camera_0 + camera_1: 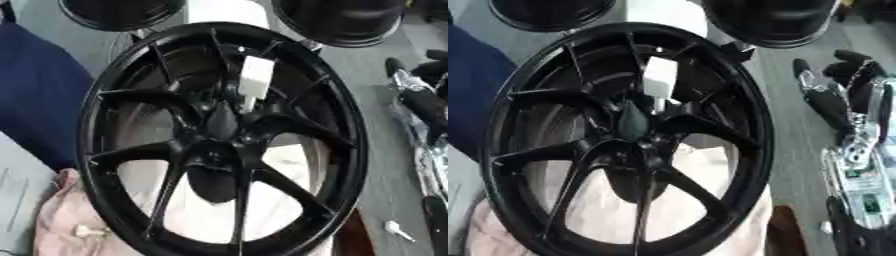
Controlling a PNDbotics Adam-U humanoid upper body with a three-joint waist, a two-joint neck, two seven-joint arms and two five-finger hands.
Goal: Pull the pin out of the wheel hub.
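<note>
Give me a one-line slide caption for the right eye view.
White pin seated in the hub of the black wheel, the robot's right hand off to the side, not touching either.

A glossy black wheel hub [219, 140] carries a white pin [255, 80], above pale pink cloth [61, 220] and dark blue fabric [35, 85].

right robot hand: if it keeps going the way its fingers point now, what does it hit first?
The right robot hand sits right of the wheel, its dark fingers pointing toward another black wheel at the back right. That line looks free; it runs alongside the near wheel, not toward the white pin. Depth is uncertain.
</note>
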